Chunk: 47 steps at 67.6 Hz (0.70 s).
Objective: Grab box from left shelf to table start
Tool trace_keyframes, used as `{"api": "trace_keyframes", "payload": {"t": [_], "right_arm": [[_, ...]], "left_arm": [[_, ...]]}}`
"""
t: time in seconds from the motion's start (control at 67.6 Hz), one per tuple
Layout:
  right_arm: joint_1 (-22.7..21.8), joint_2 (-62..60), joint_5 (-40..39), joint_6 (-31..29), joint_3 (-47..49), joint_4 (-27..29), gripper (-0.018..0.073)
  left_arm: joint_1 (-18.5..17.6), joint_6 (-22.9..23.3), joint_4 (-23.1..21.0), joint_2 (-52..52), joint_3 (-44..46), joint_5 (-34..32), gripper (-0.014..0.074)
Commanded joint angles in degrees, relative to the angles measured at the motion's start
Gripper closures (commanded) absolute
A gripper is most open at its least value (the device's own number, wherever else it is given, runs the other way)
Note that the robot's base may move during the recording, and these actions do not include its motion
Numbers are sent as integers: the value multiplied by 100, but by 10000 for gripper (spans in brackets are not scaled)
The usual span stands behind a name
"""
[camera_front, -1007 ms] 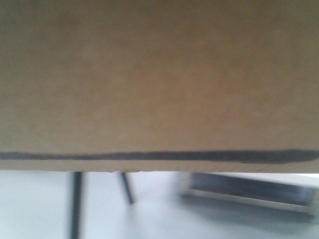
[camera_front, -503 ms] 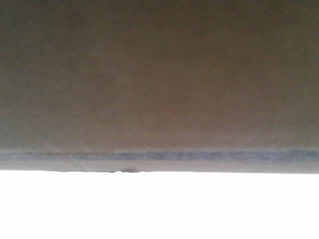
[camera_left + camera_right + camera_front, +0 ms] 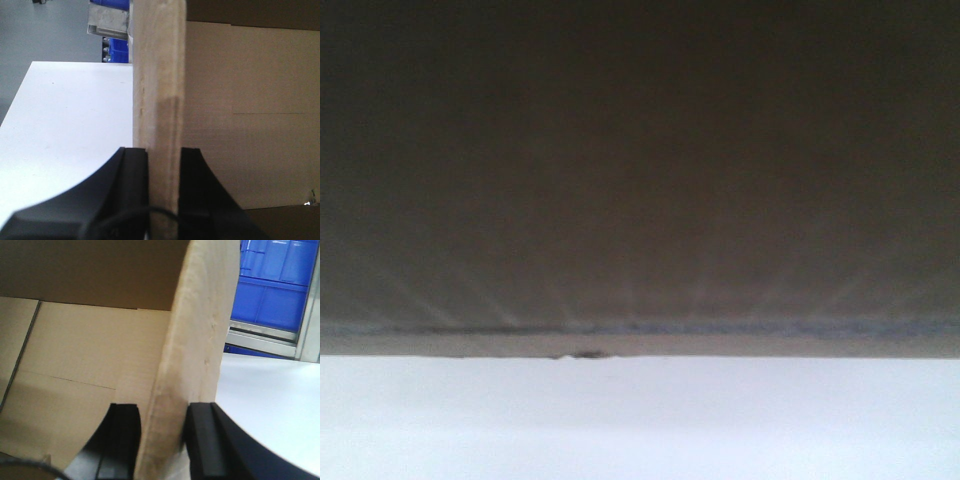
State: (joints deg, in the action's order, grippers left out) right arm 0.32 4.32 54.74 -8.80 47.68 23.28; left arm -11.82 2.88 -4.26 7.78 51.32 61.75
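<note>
Clearly the carry-to-table step is in hand. On the left, the left gripper pinches an upright side wall of the box, 1 black finger on the outer face and 1 inside, both pressed flat to the cardboard. Outside that wall lies the white table, with blue bins and a metal frame beyond its far edge.

In the front view the brown box fills nearly the whole picture, its lower edge above a band of white tabletop. Whether it touches the surface I cannot tell.

On the right, the right gripper clamps the opposite wall the same way, with the table outside it and a blue crate behind. So the box hangs between 2 arms at the table.

Next, I judge, both arms must lower together and level, letting go only once the base rests flat.
</note>
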Motion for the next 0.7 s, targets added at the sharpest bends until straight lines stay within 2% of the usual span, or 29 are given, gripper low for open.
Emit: {"api": "trace_keyframes", "payload": {"t": [0.0,0.681], "right_arm": [[6,138,-781,-89,133,244,503],[6,138,-781,-89,133,244,503]], "left_arm": [[-40,61,-498,115,17,-1100,689],[-40,61,-498,115,-2162,-1100,689]]}}
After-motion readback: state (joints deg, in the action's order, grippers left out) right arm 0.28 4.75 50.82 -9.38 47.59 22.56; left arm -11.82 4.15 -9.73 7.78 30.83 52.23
